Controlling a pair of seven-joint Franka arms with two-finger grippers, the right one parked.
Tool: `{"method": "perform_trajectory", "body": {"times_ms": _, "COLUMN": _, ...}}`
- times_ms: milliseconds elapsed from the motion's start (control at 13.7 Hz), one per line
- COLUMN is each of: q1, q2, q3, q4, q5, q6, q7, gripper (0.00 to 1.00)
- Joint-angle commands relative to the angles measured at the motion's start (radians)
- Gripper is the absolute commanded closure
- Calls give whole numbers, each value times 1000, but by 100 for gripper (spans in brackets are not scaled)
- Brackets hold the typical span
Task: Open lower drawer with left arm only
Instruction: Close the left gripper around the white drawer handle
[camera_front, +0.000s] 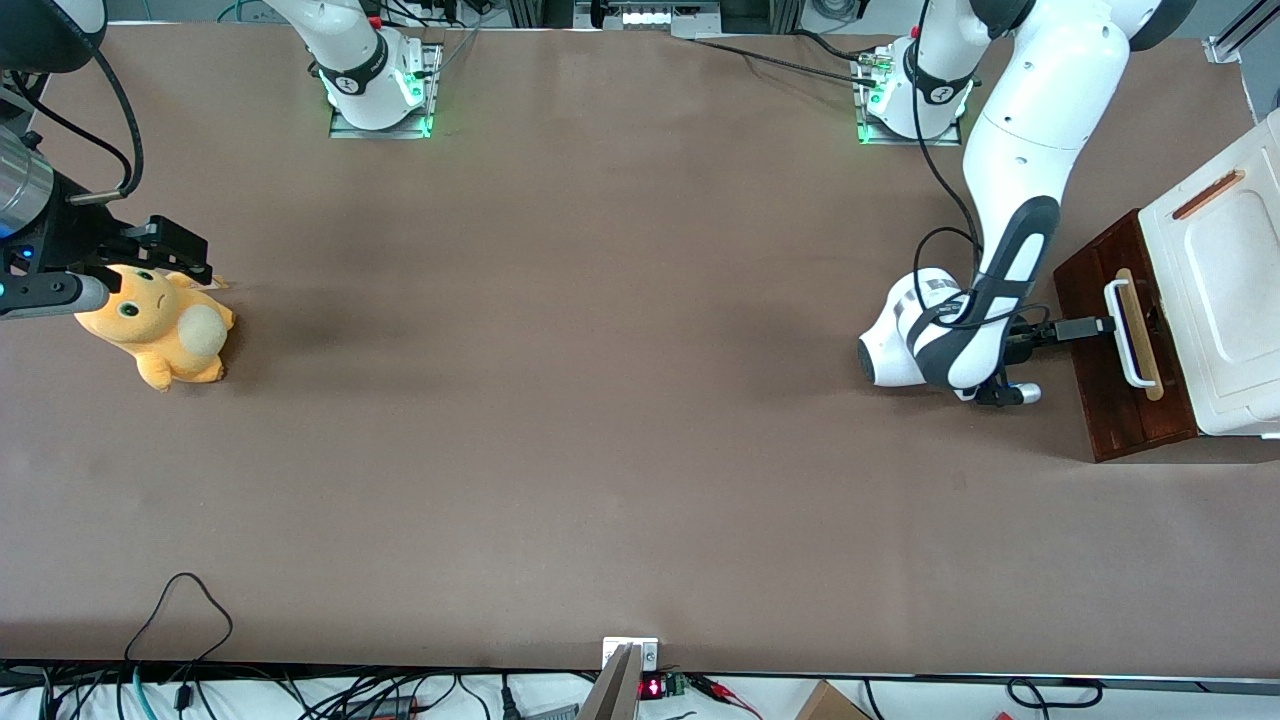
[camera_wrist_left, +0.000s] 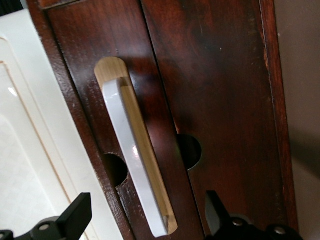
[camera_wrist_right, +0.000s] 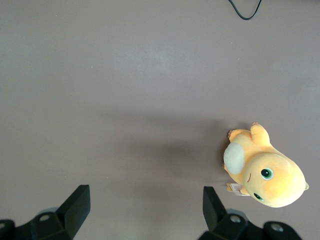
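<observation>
Wrist view has the slim black two-finger gripper (camera_wrist_left: 145, 220) spread wide, straddling the white bar handle (camera_wrist_left: 131, 155) lengthwise on the dark reddish-brown wooden lower drawer (camera_wrist_left: 210, 90), directly ahead.

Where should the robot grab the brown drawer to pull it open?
Probably the white bar handle on the lower drawer. It stands off its pale wood strip, leaving room for fingers. The open gripper faces the drawer front, a finger either side of the bar.
</observation>
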Motion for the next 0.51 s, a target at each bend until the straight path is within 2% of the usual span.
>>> {"method": "perform_trajectory", "body": {"times_ms": 0, "q1": 21, "q2": -6, "q3": -2, "q4": -2, "q5": 29, "q6": 18, "q7": 29, "gripper": 0}}
{"method": "perform_trajectory", "body": {"times_ms": 439, "q1": 37, "q2": -7, "q3": -1, "q4": -2, "q5": 50, "q6": 20, "q7": 29, "gripper": 0}}
